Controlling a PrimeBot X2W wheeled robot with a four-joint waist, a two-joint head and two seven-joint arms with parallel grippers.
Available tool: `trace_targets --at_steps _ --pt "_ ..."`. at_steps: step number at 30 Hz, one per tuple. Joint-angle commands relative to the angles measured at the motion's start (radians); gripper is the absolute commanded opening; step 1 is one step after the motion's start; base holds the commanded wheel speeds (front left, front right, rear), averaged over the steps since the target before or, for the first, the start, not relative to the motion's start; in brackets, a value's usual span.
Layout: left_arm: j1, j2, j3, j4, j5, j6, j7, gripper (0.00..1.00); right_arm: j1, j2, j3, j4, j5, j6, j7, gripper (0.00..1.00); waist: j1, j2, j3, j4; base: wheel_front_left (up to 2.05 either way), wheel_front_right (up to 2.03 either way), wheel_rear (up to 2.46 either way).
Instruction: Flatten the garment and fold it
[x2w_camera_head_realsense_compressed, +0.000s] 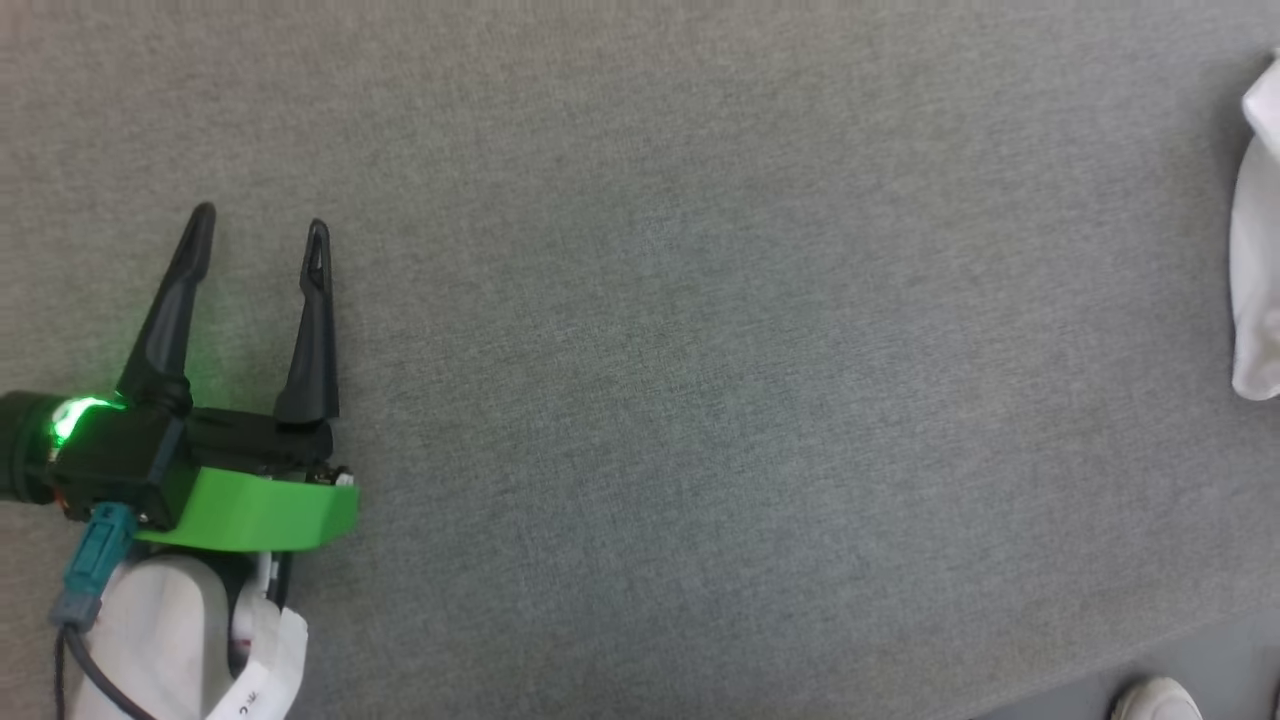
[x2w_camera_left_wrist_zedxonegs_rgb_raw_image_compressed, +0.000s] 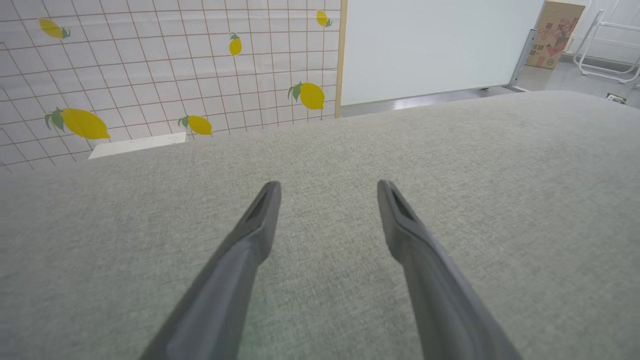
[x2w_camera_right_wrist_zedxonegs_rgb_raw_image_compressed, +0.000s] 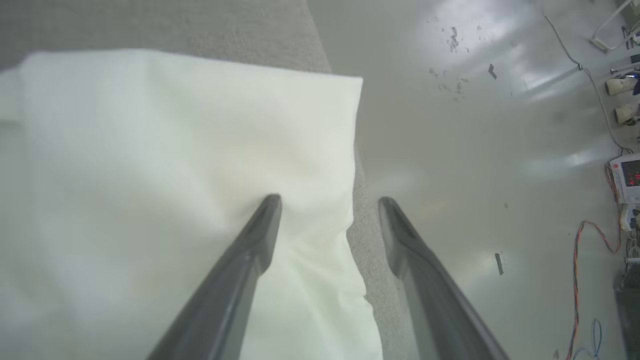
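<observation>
Clearly, the edge of the garment (x2w_camera_right_wrist_zedxonegs_rgb_raw_image_compressed: 175, 150) is straddled by the spread right gripper (x2w_camera_right_wrist_zedxonegs_rgb_raw_image_compressed: 329, 199) — nothing pinched — while the left gripper (x2w_camera_head_realsense_compressed: 260, 218), likewise spread, is found well apart.

This looks like a robotics lab or test room, not a home. The work surface is a broad table (x2w_camera_left_wrist_zedxonegs_rgb_raw_image_compressed: 475, 175) covered in grey fabric. In the left wrist view, a printed backdrop (x2w_camera_left_wrist_zedxonegs_rgb_raw_image_compressed: 150, 65) of tiles and lemons stands at eleven o'clock. A plain white partition panel (x2w_camera_left_wrist_zedxonegs_rgb_raw_image_compressed: 430, 45) on a metal foot is at one o'clock, with a cardboard box (x2w_camera_left_wrist_zedxonegs_rgb_raw_image_compressed: 557, 32) and a white tube rack (x2w_camera_left_wrist_zedxonegs_rgb_raw_image_compressed: 607, 45) at two. In the right wrist view, the glossy, scuffed floor (x2w_camera_right_wrist_zedxonegs_rgb_raw_image_compressed: 475, 125) carries loose cables (x2w_camera_right_wrist_zedxonegs_rgb_raw_image_compressed: 576, 260) and a device with red digits (x2w_camera_right_wrist_zedxonegs_rgb_raw_image_compressed: 627, 177) at three o'clock.
</observation>
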Motion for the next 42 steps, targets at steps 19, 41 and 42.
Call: trace_targets --at_steps 19,41,42 --pt "0.074 -0.098 0.064 0.174 -0.091 0.073 -0.078 1.0 0.095 0.217 0.107 -0.448 0.195 -0.002 -0.275 1.0 -0.0001 0.0102 -0.469 0.142 0.0 0.0 0.0" --pt "0.141 -0.118 0.046 0.296 -0.08 0.106 -0.078 1.0 0.643 0.564 0.092 -0.519 0.042 -0.002 -0.698 1.0 -0.0001 0.0102 -0.647 0.312 0.0 0.0 0.0" --pt "0.144 -0.118 0.044 0.302 -0.081 0.104 -0.078 1.0 0.654 0.564 0.098 -0.515 0.037 -0.002 -0.702 1.0 -0.0001 0.0102 -0.648 0.313 0.0 0.0 0.0"
